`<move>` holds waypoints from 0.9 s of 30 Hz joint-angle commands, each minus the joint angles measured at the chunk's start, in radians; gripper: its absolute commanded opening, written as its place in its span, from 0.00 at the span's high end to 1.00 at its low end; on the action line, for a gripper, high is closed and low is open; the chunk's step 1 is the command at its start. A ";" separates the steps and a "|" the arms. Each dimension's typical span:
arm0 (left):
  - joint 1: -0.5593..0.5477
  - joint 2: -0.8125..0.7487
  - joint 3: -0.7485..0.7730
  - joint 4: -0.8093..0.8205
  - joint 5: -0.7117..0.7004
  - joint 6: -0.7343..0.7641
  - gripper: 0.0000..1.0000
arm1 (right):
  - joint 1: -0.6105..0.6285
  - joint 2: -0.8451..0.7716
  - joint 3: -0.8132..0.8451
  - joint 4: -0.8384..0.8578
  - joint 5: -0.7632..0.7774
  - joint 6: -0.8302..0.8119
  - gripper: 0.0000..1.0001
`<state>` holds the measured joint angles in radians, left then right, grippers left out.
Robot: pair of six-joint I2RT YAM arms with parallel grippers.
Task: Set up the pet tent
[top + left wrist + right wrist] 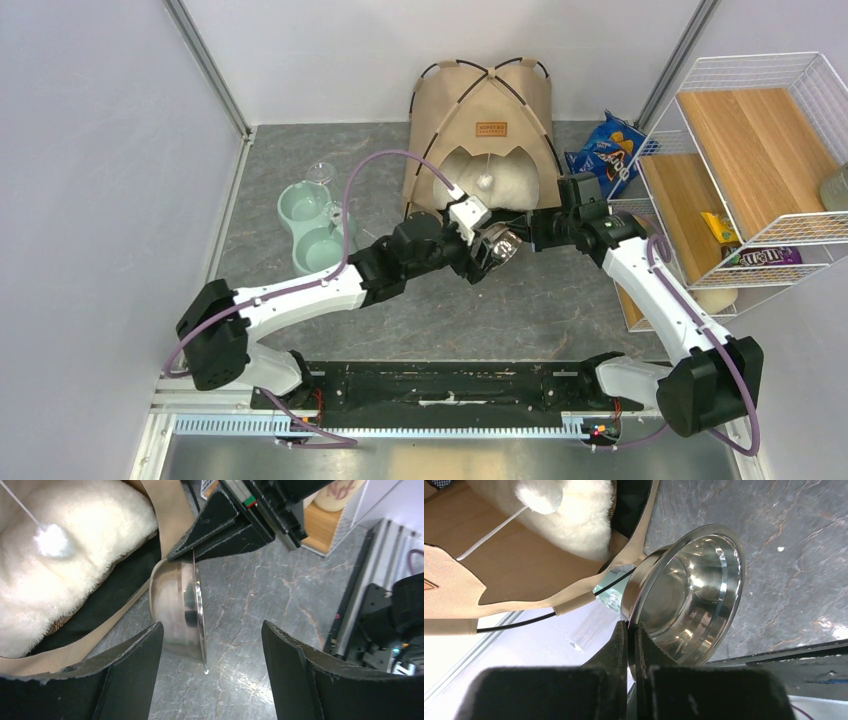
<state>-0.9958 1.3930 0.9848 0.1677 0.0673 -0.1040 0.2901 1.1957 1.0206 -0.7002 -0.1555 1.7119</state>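
Observation:
The pet tent [480, 110] stands upright at the back of the table: tan fabric, black crossing poles, a brown label over its opening. Inside it lies a fluffy white pillow [75, 555], and a white pompom [50, 540] hangs on a cord. A shiny steel bowl [497, 245] is held on edge just in front of the tent's opening. My right gripper [630, 627] is shut on the bowl's rim [689, 595]. My left gripper [212, 630] is open, its fingers either side of the bowl's [177, 612] lower rim without touching it.
A pale green double pet feeder [315, 225] stands left of the tent. A blue snack bag [608, 150] lies to the tent's right. A white wire shelf [750, 150] with wooden boards and a dark candy packet [765, 257] fills the right side.

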 commanded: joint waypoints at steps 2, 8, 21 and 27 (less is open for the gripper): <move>-0.046 0.088 0.055 0.058 -0.222 0.102 0.23 | -0.003 -0.008 -0.014 0.064 -0.077 0.080 1.00; -0.058 0.169 0.132 -0.020 -0.405 0.123 0.41 | -0.009 -0.021 -0.026 0.064 -0.114 0.084 1.00; -0.059 0.212 0.185 -0.092 -0.429 0.115 0.98 | -0.014 -0.016 -0.005 0.073 -0.127 -0.004 0.61; -0.057 0.197 0.189 -0.111 -0.467 0.114 0.98 | -0.014 -0.044 -0.006 0.070 -0.099 -0.086 0.15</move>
<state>-1.0550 1.6119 1.1290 0.0528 -0.3603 0.0143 0.2775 1.1900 0.9985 -0.6464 -0.2752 1.7153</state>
